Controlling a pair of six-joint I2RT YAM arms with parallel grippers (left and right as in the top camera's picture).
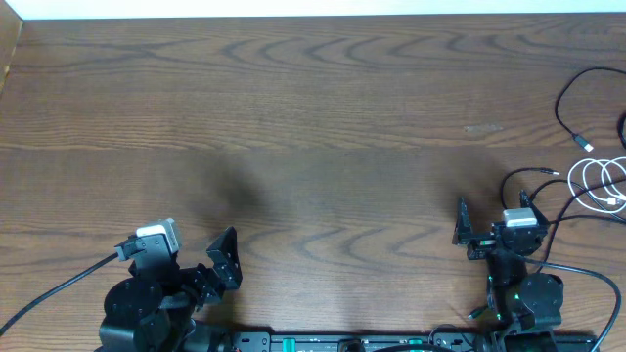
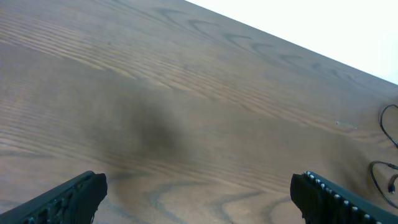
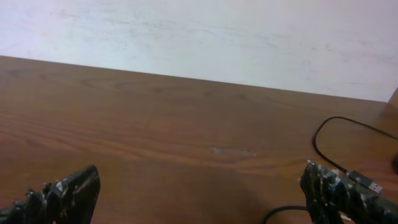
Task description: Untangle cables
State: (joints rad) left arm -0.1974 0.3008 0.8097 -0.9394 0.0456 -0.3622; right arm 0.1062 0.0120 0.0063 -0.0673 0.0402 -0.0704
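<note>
- Hands both gape empty overhead, left hand (image 1: pixel 191 257) and right hand (image 1: pixel 494 225); the black cable (image 1: pixel 559 103) and white cable (image 1: pixel 572 183) lie at the surface's (image 1: pixel 293 117) right edge, nearest your right.
- Left wrist: black cable (image 2: pixel 381 119) barely shows, far right; rest this hand.
- Right wrist: black cable (image 3: pixel 315 142) curves close, plug (image 3: pixel 371 185) nearest; pinch one cord only.

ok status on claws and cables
Left claw open, empty. Right claw open, empty. Black cable and white cable lie far right, untouched. Nothing in the way.
</note>
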